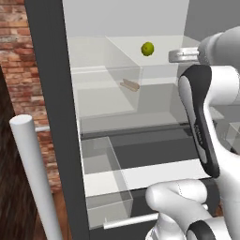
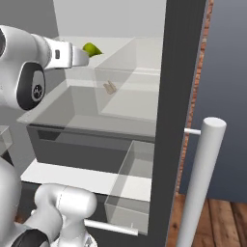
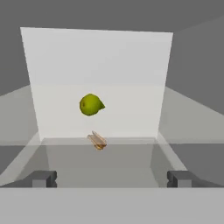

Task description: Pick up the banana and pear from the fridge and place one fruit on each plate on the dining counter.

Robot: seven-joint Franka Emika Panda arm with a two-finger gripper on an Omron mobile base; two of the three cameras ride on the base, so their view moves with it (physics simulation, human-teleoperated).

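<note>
The gripper (image 3: 112, 178) stands wide open and empty, its two tips far apart at the bottom of the hand view, aimed into the fridge (image 1: 51, 93). Beyond it lies a brown food item (image 3: 97, 140) on a glass shelf (image 1: 108, 101). Farther back, on the shelf above, sits the pear (image 3: 91, 105), well apart from the gripper, near the white back wall (image 3: 96, 57).

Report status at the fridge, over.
Gripper open, empty, aimed into the fridge. Pear ahead on a glass shelf, untouched. Brown food item lies below it, off the line. Nothing in the way.
</note>
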